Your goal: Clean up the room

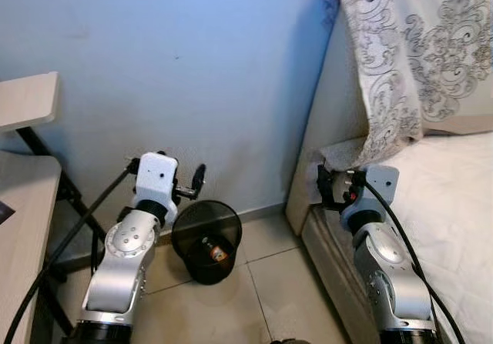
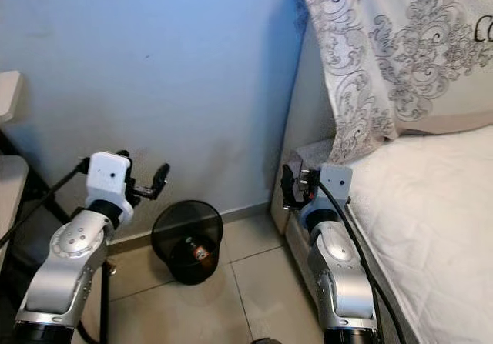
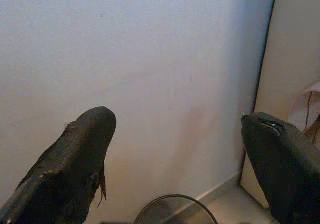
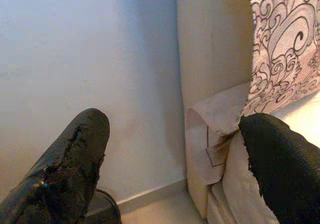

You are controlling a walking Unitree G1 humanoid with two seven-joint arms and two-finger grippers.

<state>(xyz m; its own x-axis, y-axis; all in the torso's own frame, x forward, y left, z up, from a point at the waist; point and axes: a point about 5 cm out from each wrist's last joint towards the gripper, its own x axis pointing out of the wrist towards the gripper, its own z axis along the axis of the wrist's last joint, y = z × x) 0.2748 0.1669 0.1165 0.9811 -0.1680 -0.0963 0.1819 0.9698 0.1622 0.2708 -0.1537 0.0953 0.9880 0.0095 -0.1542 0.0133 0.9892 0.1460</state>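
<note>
Down at the near edge, two silver arms rising into frame, both raised about the same height. Left gripper [image 3: 175, 134] up above the floor with fingers spread wide and nothing between them, aimed at the plain blue-grey wall [image 1: 192, 67]. Right under and just beyond it, sitting on the tile floor [image 1: 262, 290], a black mesh wastebasket [image 1: 206, 240] pushed up close to the wall, with what looks like a small dark bottle with a reddish label [image 1: 216, 252] lying inside at the bottom. So the bin sits below the left claw and a bit toward the robot's right of it, not touching; just the rim arc peeking in at the lower part of the left wrist view. Right gripper [image 4: 175, 144] also gaping open and empty, hovering beside the corner of the bed [image 1: 454, 205], pointing at the spot where the beige bed frame [image 4: 210, 73] meets the wall. Bin well off to the left of that claw, only a sliver of the rim in its wrist view. Further right, white mattress cover, and a patterned swirly pillow [image 1: 416, 44] propped up against the headboard. Off on the far left, edge of a light wooden desk [image 1: 27, 101] with black legs.
</note>
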